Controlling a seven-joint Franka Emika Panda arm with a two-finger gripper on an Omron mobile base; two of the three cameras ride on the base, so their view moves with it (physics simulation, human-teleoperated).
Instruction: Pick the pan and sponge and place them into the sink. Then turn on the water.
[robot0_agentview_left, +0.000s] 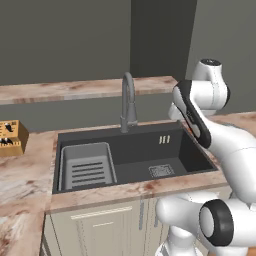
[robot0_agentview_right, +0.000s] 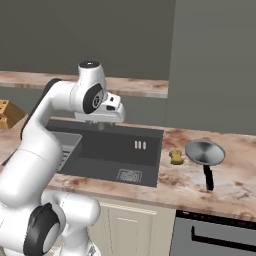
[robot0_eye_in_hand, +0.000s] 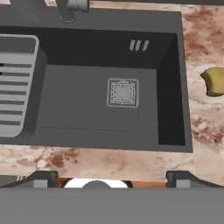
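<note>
The sink (robot0_agentview_left: 145, 144) is a dark grey basin set in the marble counter, with a square drain grate (robot0_eye_in_hand: 123, 92) in its floor. My gripper (robot0_eye_in_hand: 113, 178) hangs above the sink (robot0_eye_in_hand: 83, 109), open and holding nothing, its fingertips (robot0_eye_in_hand: 43, 178) wide apart. On the counter to the right of the sink (robot0_agentview_right: 112, 146) lie the yellow-brown sponge (robot0_agentview_right: 176, 157) and, beyond it, the shiny steel pan (robot0_agentview_right: 205, 151) with its black handle towards the front edge. The sponge (robot0_eye_in_hand: 213, 81) is at the right edge of the hand view. Water is out of view.
A tall grey arched faucet (robot0_agentview_left: 128, 102) stands behind the basin. A grey ridged rack (robot0_agentview_left: 87, 167) fills the sink's left end. A wooden knife block (robot0_agentview_left: 10, 137) sits on the counter at far left. A dark oven front (robot0_agentview_right: 215, 235) is below the pan.
</note>
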